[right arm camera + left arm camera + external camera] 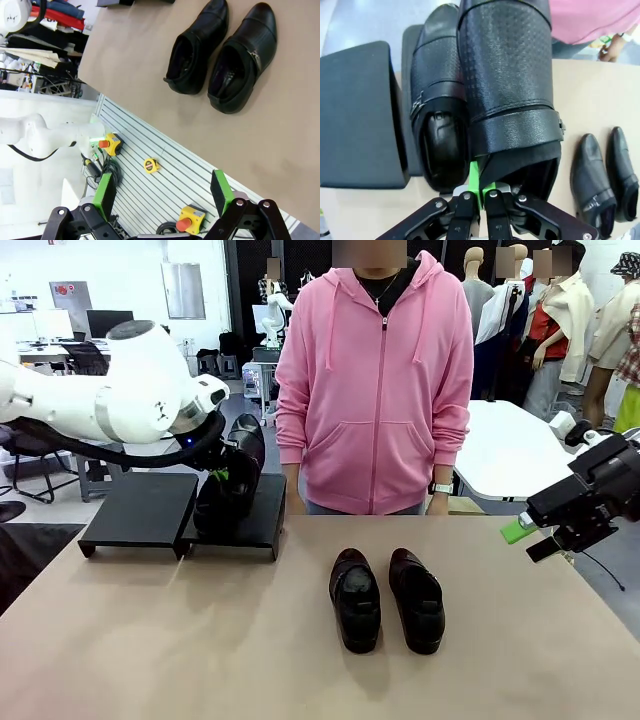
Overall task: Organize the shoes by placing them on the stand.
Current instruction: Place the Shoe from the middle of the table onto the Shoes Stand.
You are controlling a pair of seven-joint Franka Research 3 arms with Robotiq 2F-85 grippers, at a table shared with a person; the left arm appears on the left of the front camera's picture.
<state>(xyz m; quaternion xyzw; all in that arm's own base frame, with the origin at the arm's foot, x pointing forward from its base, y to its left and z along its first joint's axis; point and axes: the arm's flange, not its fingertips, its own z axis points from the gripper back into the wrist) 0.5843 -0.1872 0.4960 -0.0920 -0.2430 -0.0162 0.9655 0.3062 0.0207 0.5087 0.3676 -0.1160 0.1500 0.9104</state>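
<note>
My left end effector (476,189) is clamped on the heel rim of a glossy black perforated shoe (507,85) at the matte black stand (355,115), beside a second shoe (437,100) resting there. Two more shoes (355,600) sit side by side on the tabletop (200,640). My right end effector (162,184) stands apart.

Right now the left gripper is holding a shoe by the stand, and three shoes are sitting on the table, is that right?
Not quite. Only two shoes sit on the table. A third shoe already lies on the stand, as the left wrist view shows. The left gripper does hold a fourth shoe by the stand.
</note>
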